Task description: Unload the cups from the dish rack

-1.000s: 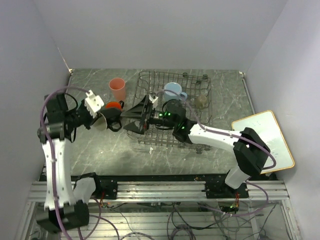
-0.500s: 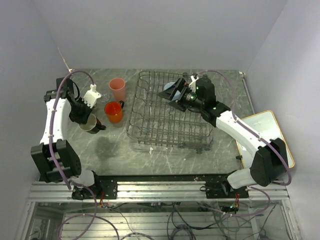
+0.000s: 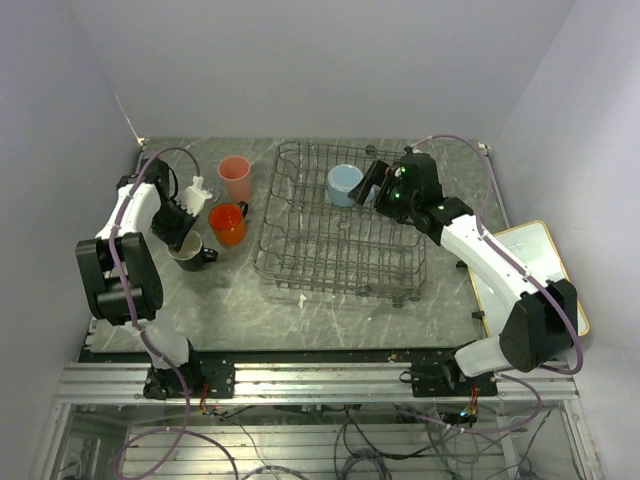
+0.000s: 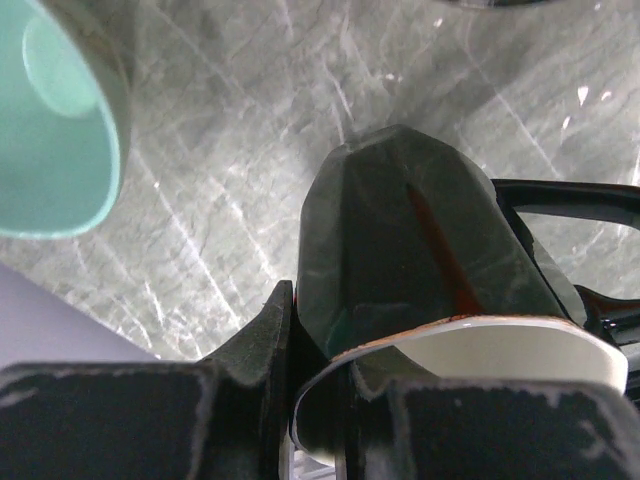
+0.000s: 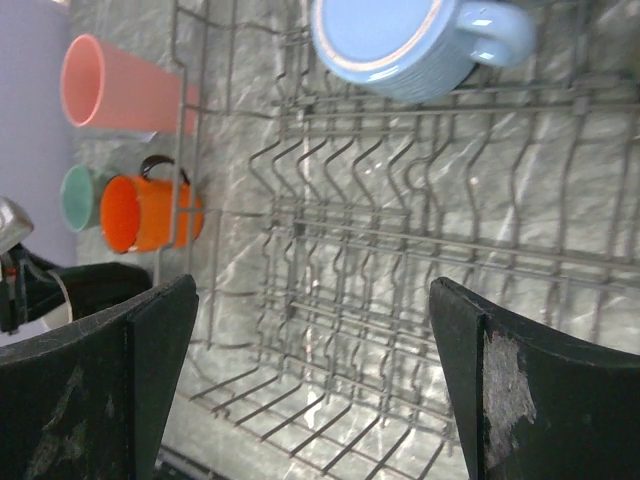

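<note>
Overhead and wrist views, unloading in progress. The dish rack (image 3: 330, 250) stands at mid-bench. The one cup seen inside it is the light-blue mug (image 3: 345, 184), at its far side. Outside the rack, on the bench (image 3: 230, 300) to its left, stand the pink tumbler (image 3: 236, 178), the orange mug (image 3: 228, 224) and the mint-green cup (image 5: 75, 197).

The left gripper (image 3: 185, 233) is clamped narrowly on the wall of the black mug (image 3: 192, 252). That mug sits on the bench just beside the orange mug, apparently being set down.

The right gripper (image 3: 375, 188) hangs over the rack's far side with its jaws spread wide and nothing between them.

Key relation: the light-blue mug lies just beside the right gripper, on its left in the overhead view. In the right wrist view it sits ahead of the jaws and toward the right-hand finger, not centred in the gap. Its closed base faces the wrist camera and its handle points right, toward that finger. The exact tilt cannot be judged.

The right arm is much the nearer; the left is occupied and well apart. The next move probably calls for centring the jaws on the mug's body, clear of the handle and wires.
</note>
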